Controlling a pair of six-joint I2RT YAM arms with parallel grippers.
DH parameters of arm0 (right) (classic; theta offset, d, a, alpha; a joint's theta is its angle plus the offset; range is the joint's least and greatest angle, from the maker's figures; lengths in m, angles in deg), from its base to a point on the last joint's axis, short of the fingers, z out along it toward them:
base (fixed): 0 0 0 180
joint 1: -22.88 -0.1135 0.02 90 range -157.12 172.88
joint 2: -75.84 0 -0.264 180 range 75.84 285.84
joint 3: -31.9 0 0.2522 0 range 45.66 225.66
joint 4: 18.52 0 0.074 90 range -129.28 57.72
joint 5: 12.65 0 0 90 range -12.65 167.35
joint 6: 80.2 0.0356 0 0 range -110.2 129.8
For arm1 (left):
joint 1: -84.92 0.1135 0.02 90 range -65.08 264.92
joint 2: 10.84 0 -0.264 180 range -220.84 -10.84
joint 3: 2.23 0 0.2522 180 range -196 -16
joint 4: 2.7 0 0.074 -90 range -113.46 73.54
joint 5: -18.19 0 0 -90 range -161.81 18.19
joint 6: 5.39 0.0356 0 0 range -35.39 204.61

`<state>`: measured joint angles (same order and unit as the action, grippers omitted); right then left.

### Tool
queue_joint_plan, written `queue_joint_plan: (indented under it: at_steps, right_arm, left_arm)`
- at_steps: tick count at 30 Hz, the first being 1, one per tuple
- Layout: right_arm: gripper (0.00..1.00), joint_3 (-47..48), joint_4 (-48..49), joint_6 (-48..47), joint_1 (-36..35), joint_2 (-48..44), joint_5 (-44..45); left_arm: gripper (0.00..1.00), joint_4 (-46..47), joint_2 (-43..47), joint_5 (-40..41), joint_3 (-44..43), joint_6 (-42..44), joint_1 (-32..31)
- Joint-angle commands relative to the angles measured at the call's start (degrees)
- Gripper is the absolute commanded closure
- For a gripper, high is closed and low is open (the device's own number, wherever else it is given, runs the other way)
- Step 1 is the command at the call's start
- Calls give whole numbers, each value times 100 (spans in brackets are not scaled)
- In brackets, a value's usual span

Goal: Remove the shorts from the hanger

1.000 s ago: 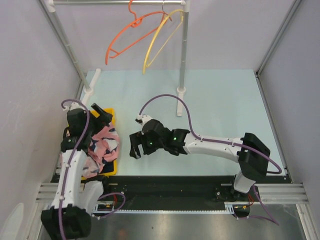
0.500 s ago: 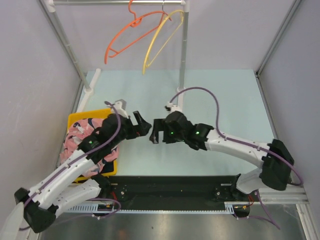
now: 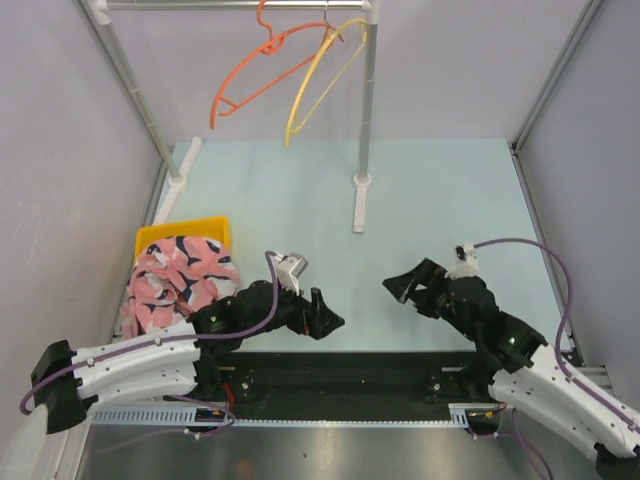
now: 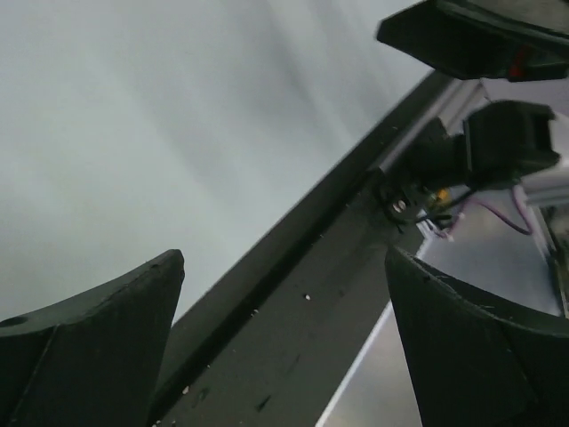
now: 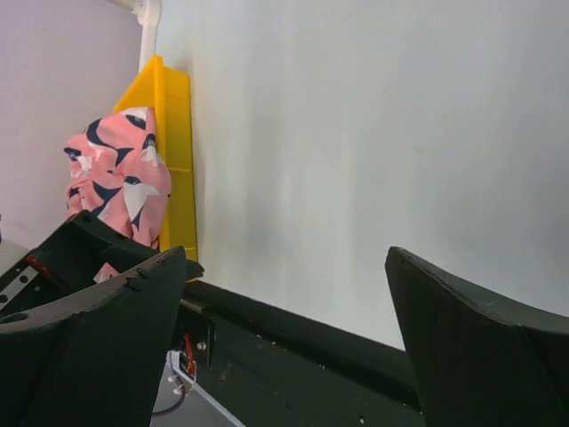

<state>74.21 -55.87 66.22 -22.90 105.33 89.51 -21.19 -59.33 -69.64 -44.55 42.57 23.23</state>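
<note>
Heaping over the yellow bin (image 3: 185, 226) at the near left, the pink printed shorts (image 3: 180, 275) lie bunched; left gripper (image 3: 326, 318) and right gripper (image 3: 404, 286) hang low by the near edge of the table (image 3: 440, 190), each with fingers spread wide, gripping nothing

**Shorts (image 3: 180, 275) in bin (image 3: 185, 226), hangers (image 3: 243, 72) far behind**

The bin sits at the worktop's (image 3: 450, 200) near left corner. The hangers hang on the far rail (image 3: 230, 5), left of its post (image 3: 366, 100). Along the near edge, the left gripper (image 3: 325, 318) lies right of the bin, with the right gripper (image 3: 405, 285) further right.
</note>
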Motion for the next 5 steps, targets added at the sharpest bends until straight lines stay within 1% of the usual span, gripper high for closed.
queue_joint_plan:
  at_steps: [1,2,3,4,5]
  right_arm:
    - [0,-1067,301,510,-10,-1414,-422]
    - [0,-1280,390,736,-10,-1725,-512]
    - [0,-1535,626,852,-10,-2024,-644]
    - [0,-1911,846,940,-10,-2705,-958]
    - [0,-2098,1213,993,-10,-2791,-1214]
  left_arm:
    - [0,1509,821,-1007,857,-120,-106]
    - [0,1606,1206,-1113,1026,-146,-106]
    - [0,1894,1454,-1410,1193,-164,-115]
    - [0,2036,1683,-1595,1499,-216,-106]
    - [0,2194,2172,-1771,1633,-286,-115]
